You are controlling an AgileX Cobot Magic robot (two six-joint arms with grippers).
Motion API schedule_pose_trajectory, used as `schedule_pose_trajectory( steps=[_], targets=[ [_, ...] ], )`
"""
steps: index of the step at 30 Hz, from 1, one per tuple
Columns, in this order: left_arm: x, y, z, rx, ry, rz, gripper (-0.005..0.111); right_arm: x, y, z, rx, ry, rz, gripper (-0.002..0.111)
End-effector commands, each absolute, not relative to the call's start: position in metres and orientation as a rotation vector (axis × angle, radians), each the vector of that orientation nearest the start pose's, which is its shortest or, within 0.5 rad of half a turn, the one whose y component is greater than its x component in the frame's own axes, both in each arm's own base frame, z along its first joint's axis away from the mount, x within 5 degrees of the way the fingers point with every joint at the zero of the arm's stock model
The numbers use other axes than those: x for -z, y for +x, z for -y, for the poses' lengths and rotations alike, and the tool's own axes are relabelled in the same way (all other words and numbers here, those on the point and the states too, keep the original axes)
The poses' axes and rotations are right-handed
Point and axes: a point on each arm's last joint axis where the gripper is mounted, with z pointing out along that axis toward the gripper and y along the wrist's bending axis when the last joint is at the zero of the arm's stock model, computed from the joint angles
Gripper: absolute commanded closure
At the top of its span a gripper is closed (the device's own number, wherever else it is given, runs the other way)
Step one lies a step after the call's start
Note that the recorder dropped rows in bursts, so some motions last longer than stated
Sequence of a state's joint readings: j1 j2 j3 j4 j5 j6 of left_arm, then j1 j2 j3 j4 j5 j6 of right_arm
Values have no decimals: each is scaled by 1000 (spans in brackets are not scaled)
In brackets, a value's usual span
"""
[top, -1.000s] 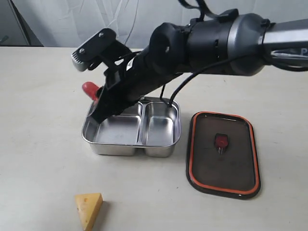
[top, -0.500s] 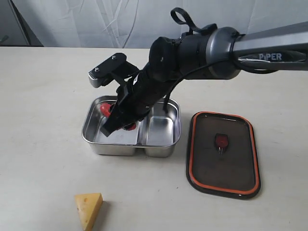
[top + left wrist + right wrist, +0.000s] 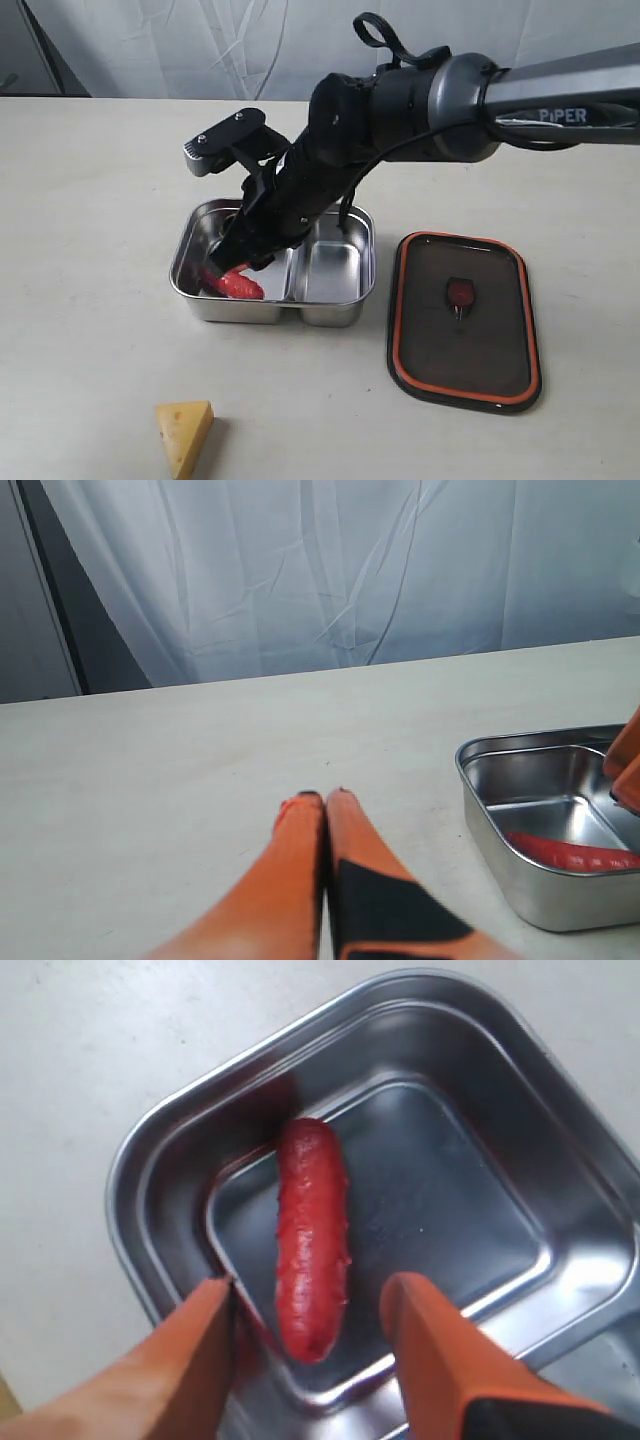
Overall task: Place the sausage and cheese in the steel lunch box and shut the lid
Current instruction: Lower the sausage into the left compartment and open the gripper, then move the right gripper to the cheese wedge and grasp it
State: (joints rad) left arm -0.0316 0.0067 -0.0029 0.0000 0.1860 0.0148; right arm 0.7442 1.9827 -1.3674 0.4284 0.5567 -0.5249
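Right gripper [image 3: 240,262] is down in the middle of the exterior frame, reaching into the steel lunch box [image 3: 345,300]. On the right wrist camera I see its jaws spread apart. The sausage [image 3: 312,1238] lies between the fingers [image 3: 430,1340] with a gap on each side, so nothing is clamped.

The sausage [image 3: 232,284] rests on the floor of the left compartment, toward the near wall. The right compartment holds nothing I can see.

Left gripper [image 3: 320,798] is off the exterior frame. Its own camera shows the fingertips pressed together, holding nothing, high over the table [image 3: 200,760], with the box near it.

The cheese [image 3: 185,432] sits on the table at lower left of the frame, well apart from the box.

The lid [image 3: 470,350] lies flat at right, just beside the box, orange seal showing.
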Motion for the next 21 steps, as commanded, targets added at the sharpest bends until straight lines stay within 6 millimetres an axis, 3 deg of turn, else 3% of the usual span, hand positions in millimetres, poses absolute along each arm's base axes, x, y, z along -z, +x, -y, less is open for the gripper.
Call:
schedule_pose_trajectory(
  steps=[1,7,13,21],
  targets=[
    [-197,56,2,17,45,-1664,107,-209,286,-292,-508,-1278,-2367,60],
    [-197,56,2,17,45,-1664,107,-231,257,-285,-491,-1226,-2569,60],
    [-197,56,2,17,45,-1664,107,-225,214,-313,-379,-1313,-2593,60],
    [-197,56,2,17,45,-1664,107,-225,183,-341,-398,-947,-2685,60]
  ],
)
